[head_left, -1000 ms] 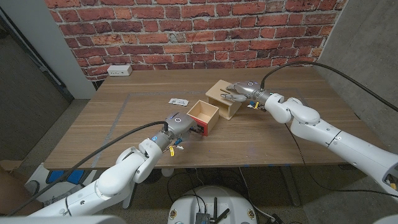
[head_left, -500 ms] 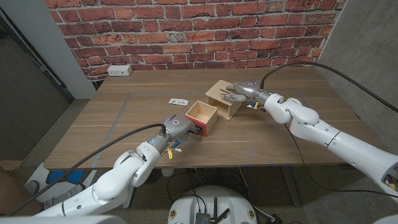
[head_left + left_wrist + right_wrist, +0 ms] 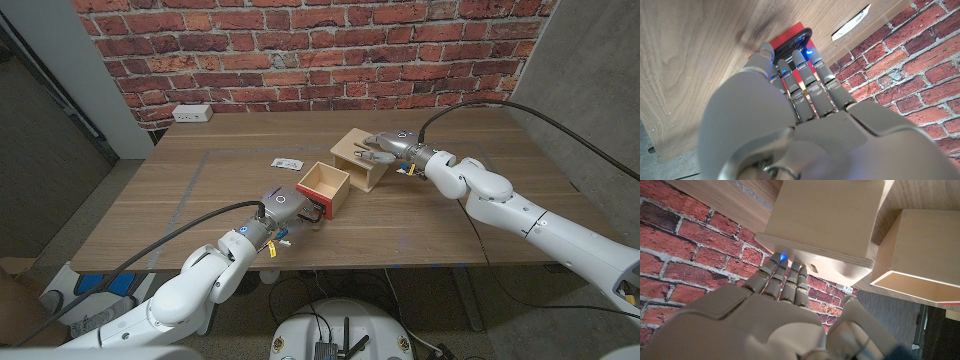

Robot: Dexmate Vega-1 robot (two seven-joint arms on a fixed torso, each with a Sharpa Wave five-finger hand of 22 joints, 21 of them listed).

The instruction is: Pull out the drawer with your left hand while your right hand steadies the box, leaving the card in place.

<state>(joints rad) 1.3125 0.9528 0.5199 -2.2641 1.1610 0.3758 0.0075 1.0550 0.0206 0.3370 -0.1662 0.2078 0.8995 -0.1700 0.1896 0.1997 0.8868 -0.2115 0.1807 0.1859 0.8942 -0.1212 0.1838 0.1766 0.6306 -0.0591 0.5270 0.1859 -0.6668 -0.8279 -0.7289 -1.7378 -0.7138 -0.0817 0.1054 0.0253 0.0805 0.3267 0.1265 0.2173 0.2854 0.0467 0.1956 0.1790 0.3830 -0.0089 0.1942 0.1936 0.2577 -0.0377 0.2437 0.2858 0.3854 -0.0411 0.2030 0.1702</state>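
The wooden box stands near the table's middle, and my right hand rests on its top with fingers nearly straight. In the right wrist view its fingertips touch the box. The drawer, pale wood with a red front, stands on the table, drawn out of the box towards me. My left hand is just in front of it, fingers stretched. In the left wrist view the fingertips reach the black handle without curling around it. A white card lies on the table left of the drawer.
A white socket block sits at the table's far left corner, in front of the brick wall. A black cable arcs over the right arm. The table's near edge runs just behind my left hand.
My left hand has opened a little, so the black handle now shows between it and the drawer. Drawer, box and right hand have stayed put.
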